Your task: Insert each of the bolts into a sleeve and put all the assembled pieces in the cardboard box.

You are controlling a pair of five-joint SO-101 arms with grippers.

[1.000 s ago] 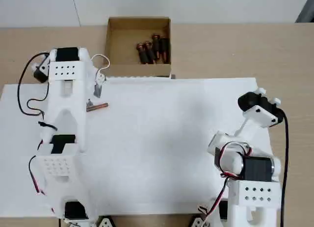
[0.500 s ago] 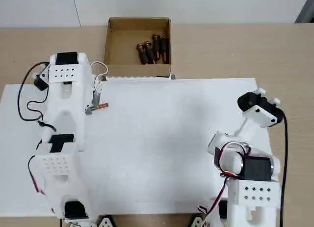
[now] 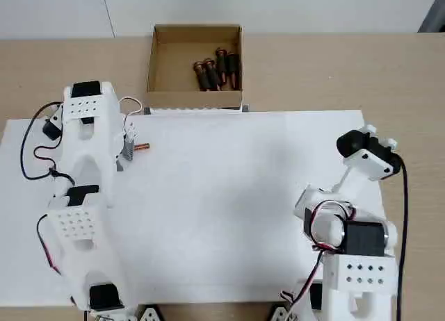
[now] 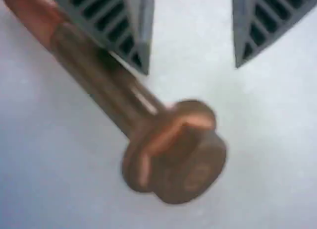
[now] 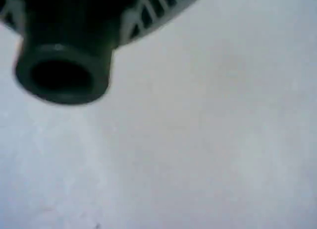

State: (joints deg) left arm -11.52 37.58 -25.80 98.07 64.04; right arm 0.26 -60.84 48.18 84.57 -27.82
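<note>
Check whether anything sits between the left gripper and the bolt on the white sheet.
Nothing visible does. The left gripper is open right at the bolt, one finger beside its shank, with bare white sheet around them.

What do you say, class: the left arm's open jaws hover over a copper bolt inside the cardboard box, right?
Not inside: the bolt lies on the white sheet, outside the cardboard box, as the high view shows. The open jaws do hover over it.
</note>
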